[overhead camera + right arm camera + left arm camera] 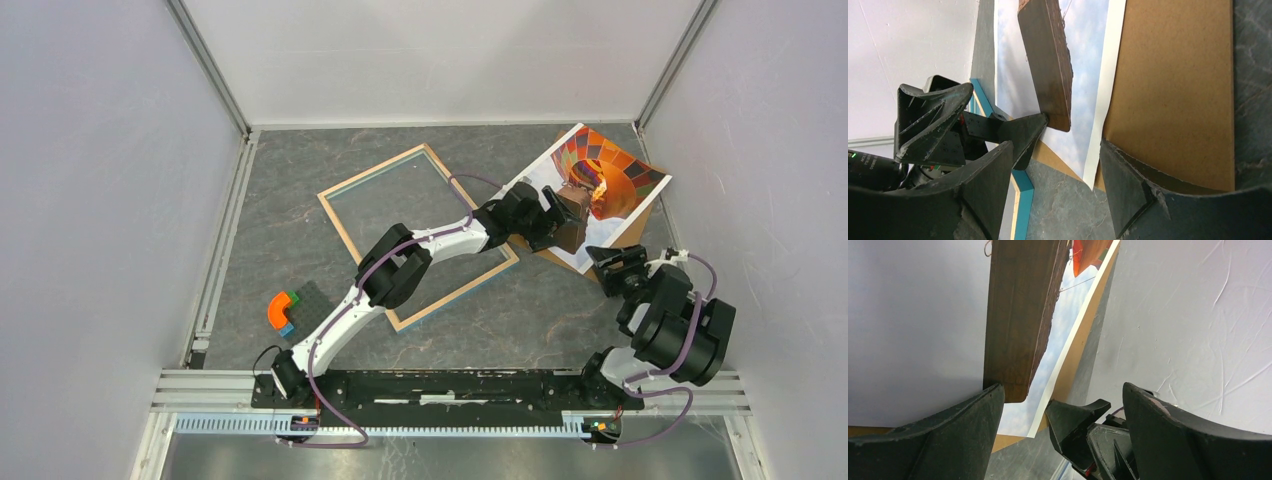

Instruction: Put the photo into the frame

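The photo [610, 175] lies picture side up at the back right, on the brown cardboard backing board [625, 240]. It also shows in the left wrist view [1058, 340] and the right wrist view [1083, 75]. The frame [420, 235] lies flat mid-table, light wood up, with its blue edge in the right wrist view [1023, 195]. My left gripper [560, 215] is open and reaches over the frame to the photo's left edge [1062, 390], with one fingertip [1025, 132] at the paper. My right gripper [610, 262] is open and empty, just before the photo's near corner [1055, 147].
The backing board shows under the photo in both wrist views [1173, 90] [1078, 355]. Orange, green and blue blocks [283, 310] lie on a dark mat at the left. White walls [90, 200] close in the table on three sides.
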Motion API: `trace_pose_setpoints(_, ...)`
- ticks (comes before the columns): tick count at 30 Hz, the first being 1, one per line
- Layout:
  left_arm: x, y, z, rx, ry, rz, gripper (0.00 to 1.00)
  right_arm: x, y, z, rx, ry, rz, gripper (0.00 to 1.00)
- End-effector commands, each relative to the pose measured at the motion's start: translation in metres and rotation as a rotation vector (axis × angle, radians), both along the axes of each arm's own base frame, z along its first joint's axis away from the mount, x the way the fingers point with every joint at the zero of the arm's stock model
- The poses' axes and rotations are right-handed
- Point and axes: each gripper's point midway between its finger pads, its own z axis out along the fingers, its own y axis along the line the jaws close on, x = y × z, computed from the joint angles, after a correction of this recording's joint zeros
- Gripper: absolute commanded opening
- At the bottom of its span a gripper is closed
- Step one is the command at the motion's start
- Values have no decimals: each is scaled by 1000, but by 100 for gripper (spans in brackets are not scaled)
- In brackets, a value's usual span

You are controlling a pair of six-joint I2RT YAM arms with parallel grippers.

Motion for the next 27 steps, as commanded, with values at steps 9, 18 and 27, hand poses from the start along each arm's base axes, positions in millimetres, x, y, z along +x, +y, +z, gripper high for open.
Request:
trace_pose_setpoints(9, -28, 26, -78, 180, 166, -2, 97, -36, 33, -45, 178, 245, -44, 71)
trace_pose_setpoints(18, -29, 24, -75, 173, 152, -17, 97, -21, 31, -33, 127, 210, -27, 71)
trace_pose_setpoints(27, -10, 10, 11, 150, -220, -201, 96, -2, -32, -5, -388, 245, 52, 88)
